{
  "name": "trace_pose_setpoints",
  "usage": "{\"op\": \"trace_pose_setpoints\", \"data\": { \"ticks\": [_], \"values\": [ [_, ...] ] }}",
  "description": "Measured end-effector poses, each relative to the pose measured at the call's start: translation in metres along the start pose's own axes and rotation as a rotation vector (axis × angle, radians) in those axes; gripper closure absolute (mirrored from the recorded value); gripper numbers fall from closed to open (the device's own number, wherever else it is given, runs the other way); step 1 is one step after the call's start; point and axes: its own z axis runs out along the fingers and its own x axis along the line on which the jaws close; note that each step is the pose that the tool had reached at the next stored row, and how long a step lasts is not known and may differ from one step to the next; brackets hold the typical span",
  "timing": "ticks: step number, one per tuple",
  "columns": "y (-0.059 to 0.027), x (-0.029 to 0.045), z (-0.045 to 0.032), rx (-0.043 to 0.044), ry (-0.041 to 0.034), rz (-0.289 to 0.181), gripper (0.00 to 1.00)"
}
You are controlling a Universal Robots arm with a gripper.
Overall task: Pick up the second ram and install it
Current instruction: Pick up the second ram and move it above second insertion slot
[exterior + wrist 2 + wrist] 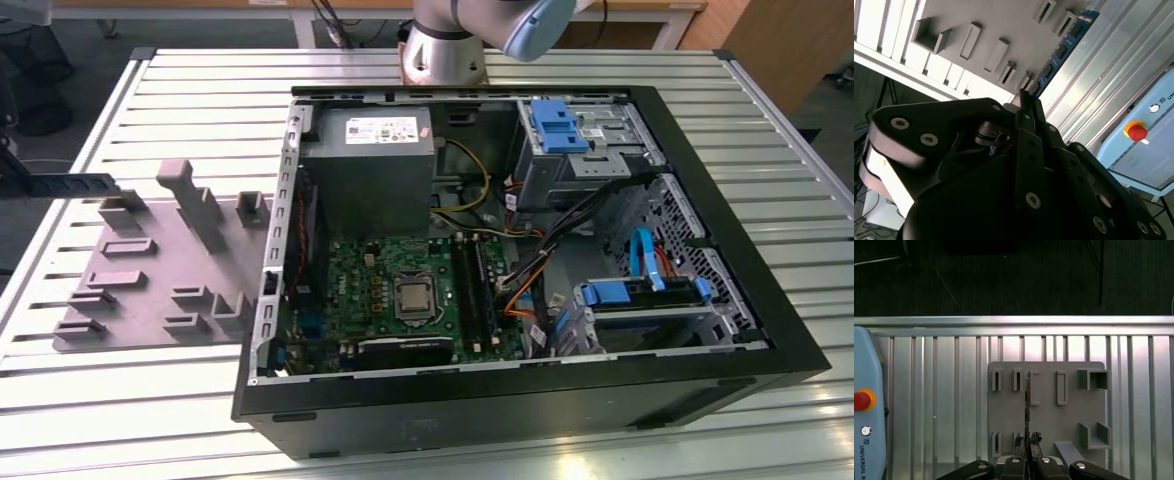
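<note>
The second ram (1064,47) is a thin blue-green strip with black chips, reaching from my fingertips out over the grey fixture plate (979,15). In the first wrist view the ram (1026,405) is edge-on, a thin dark line between two slot holders of the plate (1074,415). My gripper (1026,450) (1024,100) is shut on the ram's near end. The strip no longer rests in the plate but hangs well above it. The open computer case (747,345) holds the motherboard (387,290) with its long black memory slots (474,285).
The grey fixture plate (147,270) lies on the slatted metal table (200,90), to the exterior view's left of the case. A blue pendant with a red button (861,400) lies near the plate. Cables and drive bays (574,140) crowd the case beside the memory slots.
</note>
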Motion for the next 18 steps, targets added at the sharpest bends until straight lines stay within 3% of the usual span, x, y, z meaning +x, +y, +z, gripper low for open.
{"op": "trace_pose_setpoints", "data": {
  "ticks": [7,18],
  "values": [
    [0.0003,-0.0002,-0.0100,0.0002,-0.0001,-0.001,0.86],
    [-0.0019,-0.0003,-0.0109,0.0000,0.0000,-0.001,0.86]
  ]
}}
